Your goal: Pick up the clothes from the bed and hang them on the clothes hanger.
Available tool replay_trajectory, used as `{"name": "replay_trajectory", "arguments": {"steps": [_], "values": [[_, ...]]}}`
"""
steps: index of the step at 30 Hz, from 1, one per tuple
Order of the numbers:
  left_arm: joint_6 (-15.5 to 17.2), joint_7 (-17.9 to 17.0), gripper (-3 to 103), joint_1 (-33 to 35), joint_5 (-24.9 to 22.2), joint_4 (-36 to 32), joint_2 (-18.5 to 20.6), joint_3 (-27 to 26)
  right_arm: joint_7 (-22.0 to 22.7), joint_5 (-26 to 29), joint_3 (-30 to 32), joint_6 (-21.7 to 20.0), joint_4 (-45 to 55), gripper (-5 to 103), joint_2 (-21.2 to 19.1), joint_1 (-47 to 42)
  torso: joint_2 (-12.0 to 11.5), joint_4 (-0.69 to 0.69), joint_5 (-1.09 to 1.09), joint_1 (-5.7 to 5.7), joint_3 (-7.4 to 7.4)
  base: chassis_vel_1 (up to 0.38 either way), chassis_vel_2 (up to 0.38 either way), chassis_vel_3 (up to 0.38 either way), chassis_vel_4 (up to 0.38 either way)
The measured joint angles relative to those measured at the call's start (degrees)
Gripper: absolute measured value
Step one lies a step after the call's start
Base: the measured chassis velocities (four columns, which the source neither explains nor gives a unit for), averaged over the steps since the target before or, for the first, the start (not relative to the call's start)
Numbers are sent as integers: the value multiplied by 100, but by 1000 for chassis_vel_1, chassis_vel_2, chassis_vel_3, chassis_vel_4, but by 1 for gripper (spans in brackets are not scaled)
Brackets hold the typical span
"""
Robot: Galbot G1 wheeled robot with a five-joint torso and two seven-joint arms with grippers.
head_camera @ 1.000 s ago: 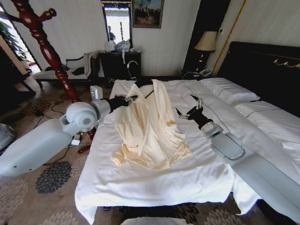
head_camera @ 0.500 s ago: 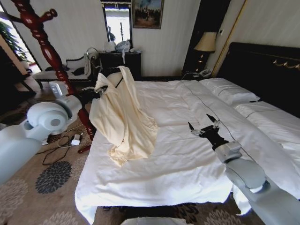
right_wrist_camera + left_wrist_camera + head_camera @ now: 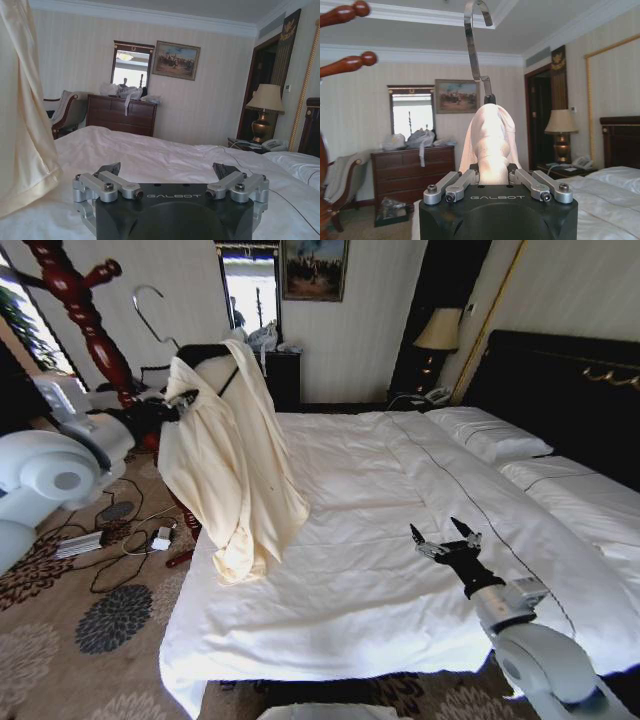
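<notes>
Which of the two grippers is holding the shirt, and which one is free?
The left gripper holds the cream shirt on its hanger; the right gripper hovers open over the bed.

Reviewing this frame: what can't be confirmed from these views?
- Left gripper fingertips: left wrist view, buried in the shirt.
- Hanger frame: head view, draped by the shirt; just its hook and one black edge show.
- Coat stand top: head view, cut by the edge.
- Right gripper: open above the bed.
</notes>
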Motion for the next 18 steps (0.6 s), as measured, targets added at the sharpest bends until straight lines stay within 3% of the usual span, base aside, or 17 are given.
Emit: {"name": "replay_trajectory", "arguments": {"steps": [6, 11, 14, 16, 17, 18], "values": [[180, -118, 19, -294, -400, 420, 46, 142, -2, -13, -15, 5, -2, 100, -9, 17, -1, -1, 0, 1, 0, 0, 0, 0, 0], [654, -257, 19, -1230, -768, 1279, -216, 649, -6, -22, -28, 9, -10, 100, -19, 32, -1, 1, -1, 0, 1, 0, 0, 0, 0], [849, -277, 19, -2008, -825, 1753, -541, 1146, -8, -25, -34, 11, -13, 100, -22, 38, -1, 0, 1, 1, 1, 0, 0, 0, 0], [911, -247, 19, -2781, -849, 2145, -831, 1966, -8, -28, -37, 12, -16, 100, -24, 43, -1, -2, 2, 0, 1, 0, 0, 0, 0], [911, -247, 19, -2781, -849, 2145, -831, 1966, -8, -28, -37, 12, -16, 100, -24, 43, -1, -2, 2, 0, 1, 0, 0, 0, 0], [953, -241, 19, -3160, -853, 2369, -1023, 2343, -8, -29, -38, 13, -17, 100, -25, 43, -1, -4, -1, 1, 1, 0, 0, 0, 0]]}}
